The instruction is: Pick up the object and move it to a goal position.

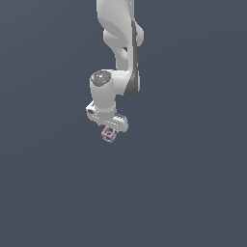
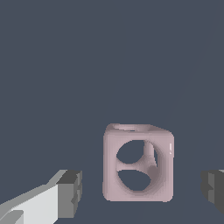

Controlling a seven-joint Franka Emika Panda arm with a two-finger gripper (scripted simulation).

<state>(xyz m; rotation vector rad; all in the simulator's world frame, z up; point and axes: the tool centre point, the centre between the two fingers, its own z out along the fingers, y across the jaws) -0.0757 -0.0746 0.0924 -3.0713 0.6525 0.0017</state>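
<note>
Jaws, exterior view: gripper (image 1: 112, 129) points down under my white arm (image 1: 116, 58); fingers too small here to tell spread from shut.
Cube, exterior view: pale pink cube (image 1: 109, 134) sits right at the fingertips, on the plain dark floor (image 1: 193, 193) or just off it; I cannot tell which.
Contact, exterior view: cannot tell whether anything touches the cube.

Jaws, wrist view: spread wide; one dark pad (image 2: 71, 193) on one side, the other pad (image 2: 213, 190) at the frame's edge on the far side.
Cube, wrist view: between the pads, apart from both, nearer the first pad than the second; flat faces turned toward each pad, roughly square to them.
Off-centre: closing as things stand would likely let one pad arrive first and nudge the cube sideways.

Handling, judged: hollow frame with round holes in every face, so probably very light; looks rigid and smooth, maybe slippery.
Fragility, judged: thin struts between the holes; moderate squeeze seems wise.
Hold, judged: pinch the two opposite faces toward the pads, bearing on the solid rims, not the openings; centre first.
</note>
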